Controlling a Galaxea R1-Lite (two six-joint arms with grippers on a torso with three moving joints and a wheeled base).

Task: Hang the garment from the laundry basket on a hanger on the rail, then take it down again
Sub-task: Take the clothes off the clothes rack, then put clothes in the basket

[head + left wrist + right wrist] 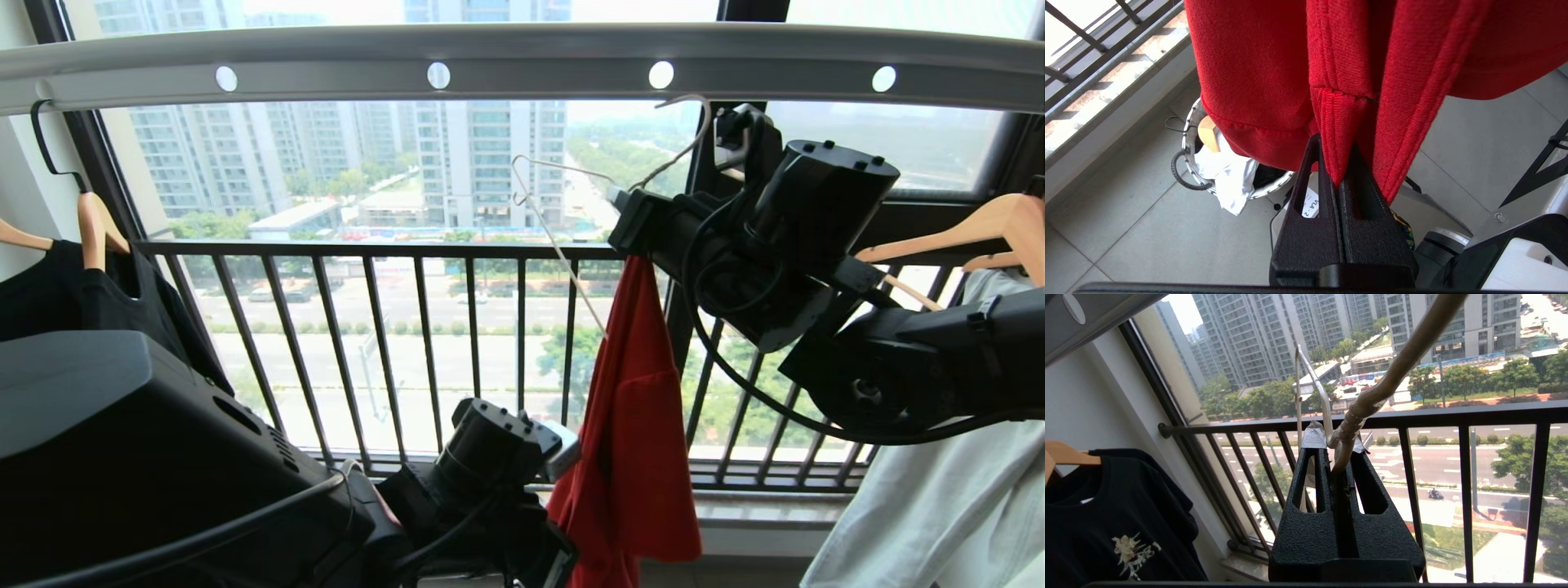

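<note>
While our right hand (1340, 447) clamps the wire hanger (563, 237) by its twisted neck under the rail (522, 61), our left hand (1337, 171), at six o'clock of it, pinches the red T-shirt (633, 408) by its hem, so the cloth can be drawn off the wire.

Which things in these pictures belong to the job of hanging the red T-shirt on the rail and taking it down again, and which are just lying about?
In the job:
- red T-shirt, pinched by the left gripper
- wire hanger, neck clamped in the right gripper
- rail
- laundry basket on the floor

Just lying about:
- black T-shirt on a wooden hanger
- pale garment on a wooden hanger
- window railing
</note>
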